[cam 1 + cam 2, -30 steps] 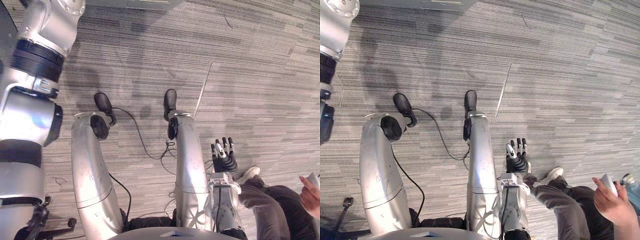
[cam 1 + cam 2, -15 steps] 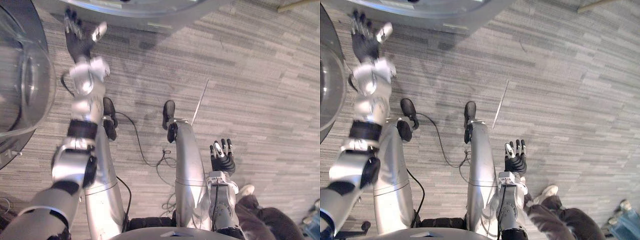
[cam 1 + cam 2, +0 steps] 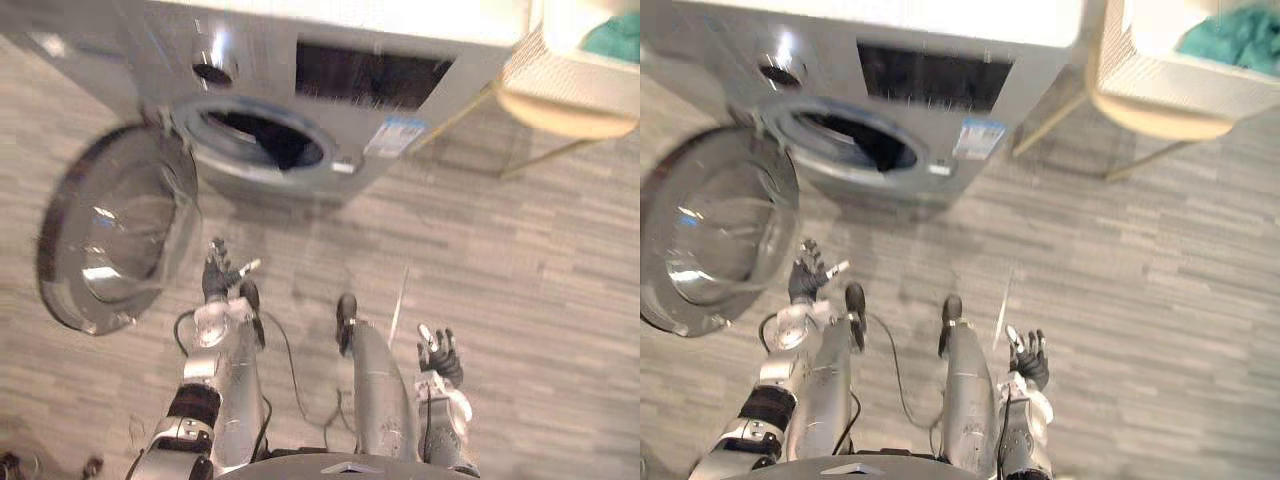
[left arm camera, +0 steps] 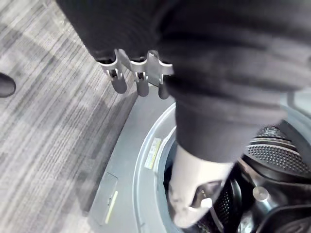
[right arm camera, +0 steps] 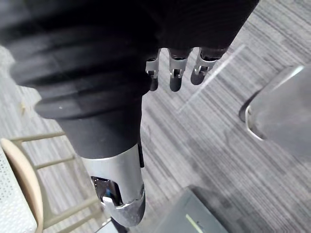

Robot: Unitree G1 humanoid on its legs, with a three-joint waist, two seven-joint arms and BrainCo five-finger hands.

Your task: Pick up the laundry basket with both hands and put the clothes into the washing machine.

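A white mesh laundry basket (image 3: pixel 1160 75) holding teal clothes (image 3: pixel 1232 36) sits on a wooden stool (image 3: pixel 560 118) to the right of the washing machine (image 3: pixel 340 60). The machine's round door (image 3: pixel 110 240) hangs open to the left, and the dark drum shows in the opening (image 3: pixel 855 140). My left hand (image 3: pixel 216 282) is low in front of the door, open and holding nothing; its fingers (image 4: pixel 138 80) point at the drum rim. My right hand (image 3: pixel 1028 360) is open and empty, down at my right side and far from the basket. Its straight fingers (image 5: pixel 175 73) hang over the floor.
Grey striped carpet (image 3: pixel 520 300) lies between me and the machine. The stool's thin legs (image 3: pixel 1140 160) stand on it at the right of the machine. A pale seam (image 3: pixel 398 305) runs along the floor ahead of my right side.
The camera has tilted up, bringing the washing machine, its open door and the basket into view. My left arm has moved up and across to a reach by the door.
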